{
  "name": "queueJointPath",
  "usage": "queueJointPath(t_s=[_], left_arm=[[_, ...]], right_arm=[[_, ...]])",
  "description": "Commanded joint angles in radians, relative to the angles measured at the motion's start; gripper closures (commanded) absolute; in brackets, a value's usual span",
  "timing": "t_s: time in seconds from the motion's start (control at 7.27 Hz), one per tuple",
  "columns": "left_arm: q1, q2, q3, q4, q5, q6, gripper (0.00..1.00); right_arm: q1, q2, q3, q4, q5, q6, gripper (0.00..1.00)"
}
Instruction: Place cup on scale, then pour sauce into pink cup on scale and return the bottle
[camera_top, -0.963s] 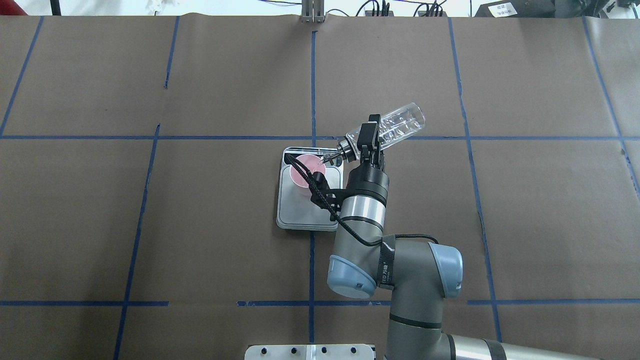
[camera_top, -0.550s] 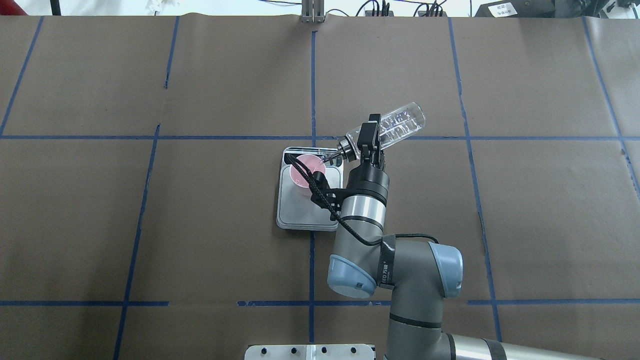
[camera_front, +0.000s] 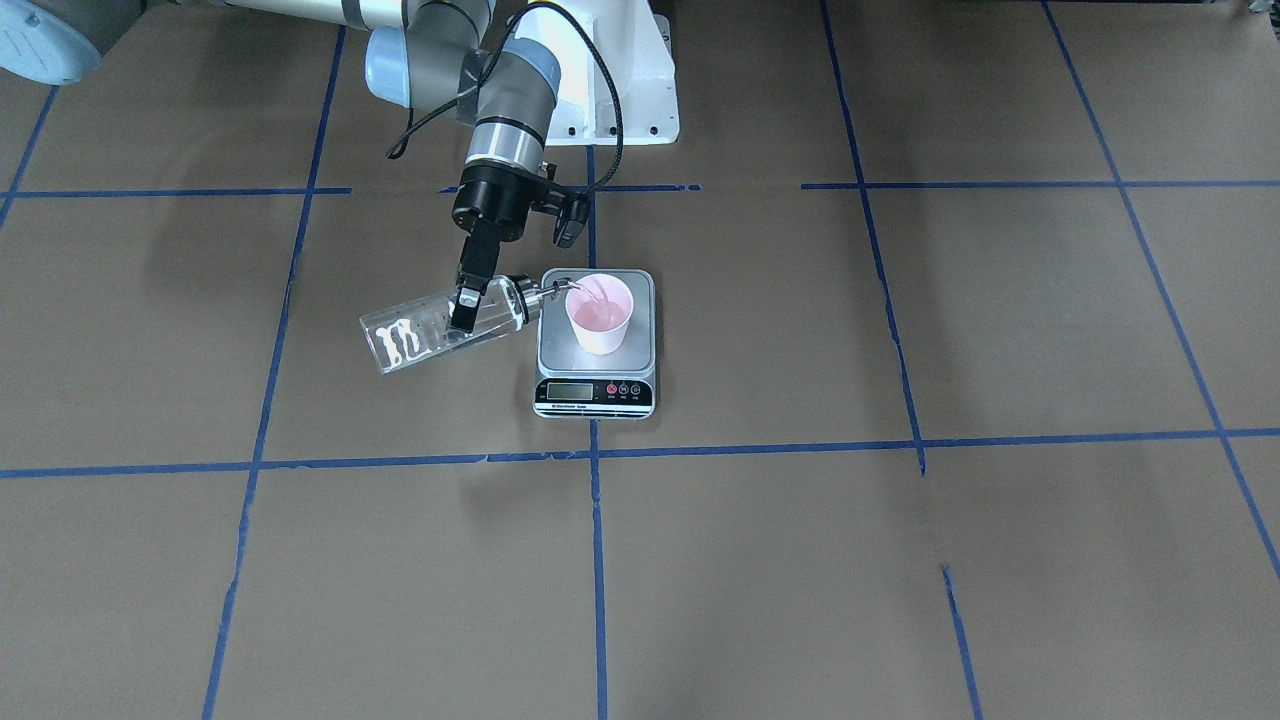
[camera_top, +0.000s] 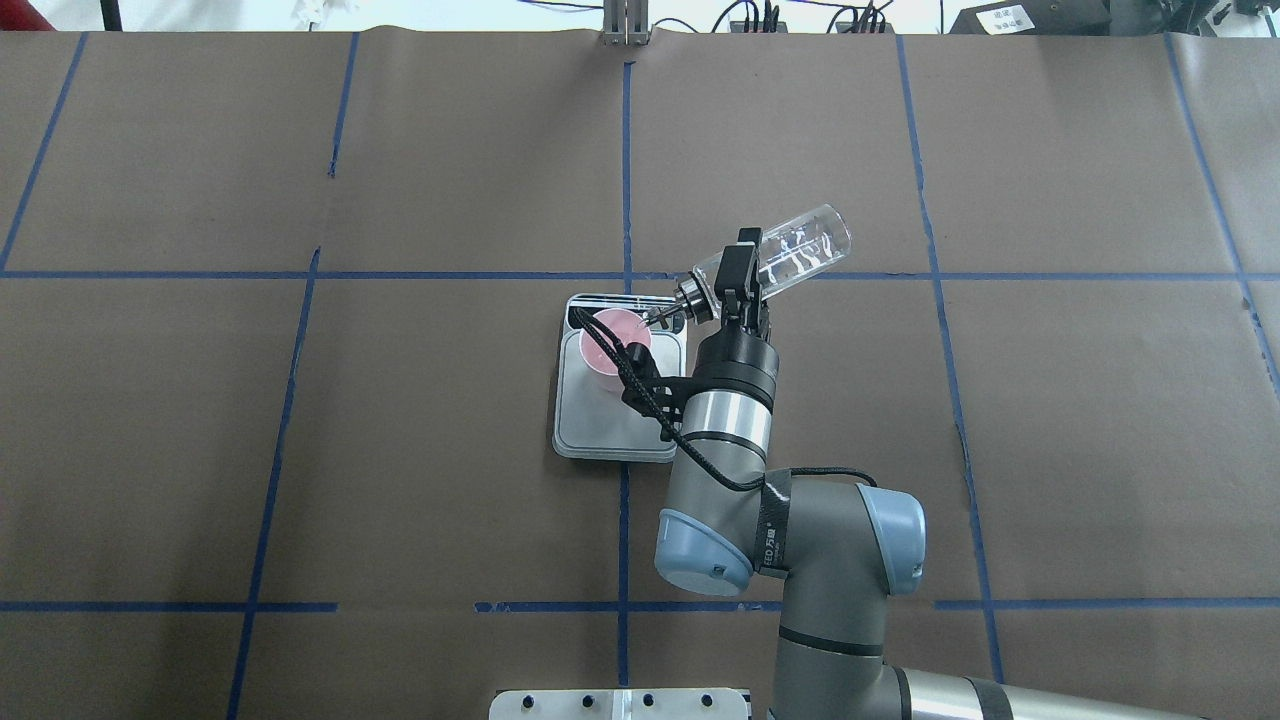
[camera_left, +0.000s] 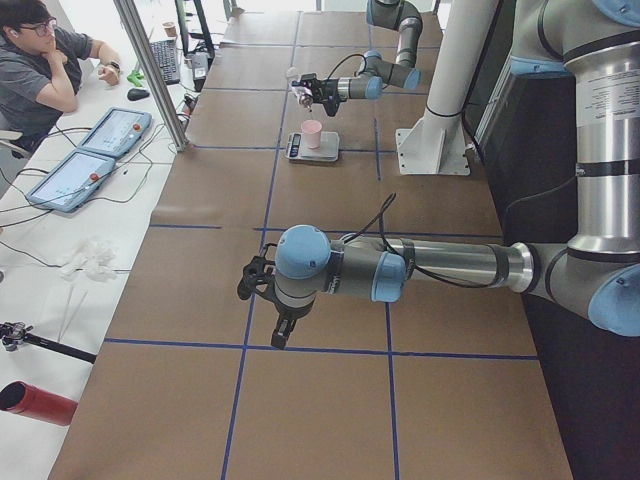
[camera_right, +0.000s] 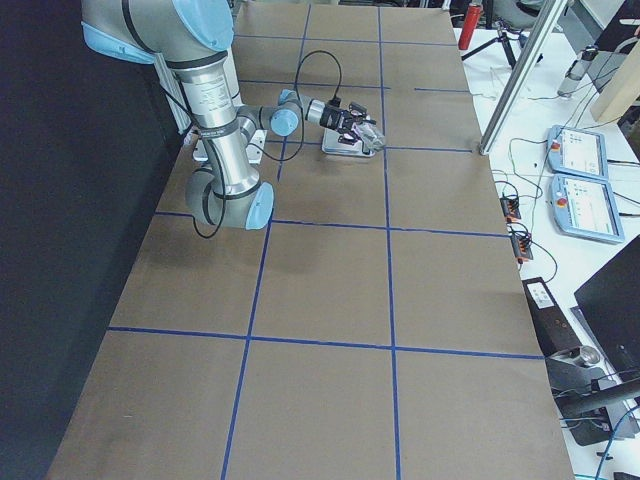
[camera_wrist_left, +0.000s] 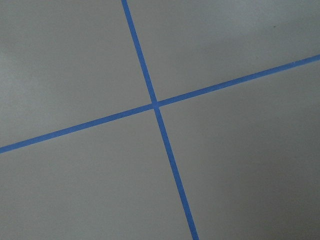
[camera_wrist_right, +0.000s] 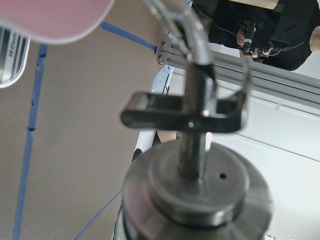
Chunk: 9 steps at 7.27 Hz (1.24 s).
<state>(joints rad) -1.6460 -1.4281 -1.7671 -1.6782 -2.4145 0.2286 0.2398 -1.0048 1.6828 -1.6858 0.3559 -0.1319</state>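
The pink cup (camera_front: 600, 312) (camera_top: 615, 345) stands upright on the far part of the scale (camera_front: 596, 392) (camera_top: 610, 430). My right gripper (camera_front: 465, 305) (camera_top: 737, 275) is shut on the clear glass bottle (camera_front: 420, 335) (camera_top: 800, 250), near its neck. The bottle is tipped almost level, with its thin silver spout (camera_front: 555, 290) over the cup's rim. A faint clear stream of sauce (camera_front: 590, 295) shows inside the cup. In the right wrist view the silver cap (camera_wrist_right: 200, 190) fills the frame, with the cup (camera_wrist_right: 55, 20) at top left. My left gripper (camera_left: 283, 330) hangs far off over bare table; I cannot tell its state.
Brown paper with blue tape lines (camera_wrist_left: 155, 104) covers the table. The white robot base (camera_front: 620, 90) sits behind the scale. A person (camera_left: 40, 60) sits at a side desk with tablets (camera_left: 90, 160). A red cylinder (camera_left: 40, 403) lies there too.
The right arm, bottle and cup have kept their places. Only the bright streaks of liquid inside the bottle have shifted.
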Motion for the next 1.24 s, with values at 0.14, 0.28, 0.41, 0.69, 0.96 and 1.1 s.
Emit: queueJointPath(t_s=[0.14, 0.28, 0.41, 0.69, 0.96, 1.1], left_arm=[[0.0, 0.0, 0.0, 0.0, 0.0, 0.0, 0.0], [0.0, 0.0, 0.0, 0.0, 0.0, 0.0, 0.0], [0.0, 0.0, 0.0, 0.0, 0.0, 0.0, 0.0], [0.0, 0.0, 0.0, 0.0, 0.0, 0.0, 0.0], [0.0, 0.0, -0.008, 0.0, 0.0, 0.0, 0.0], [0.0, 0.0, -0.009, 0.0, 0.0, -0.002, 0.0]], right_arm=[[0.006, 0.005, 0.0, 0.006, 0.002, 0.011, 1.0], [0.015, 0.008, 0.006, 0.015, 0.009, 0.023, 1.0], [0.016, 0.009, 0.011, 0.017, 0.032, 0.097, 1.0], [0.03, 0.009, 0.02, 0.087, 0.118, 0.245, 1.0], [0.035, -0.001, 0.052, 0.147, 0.182, 0.434, 1.0], [0.035, -0.006, 0.081, 0.149, 0.214, 0.589, 1.0]])
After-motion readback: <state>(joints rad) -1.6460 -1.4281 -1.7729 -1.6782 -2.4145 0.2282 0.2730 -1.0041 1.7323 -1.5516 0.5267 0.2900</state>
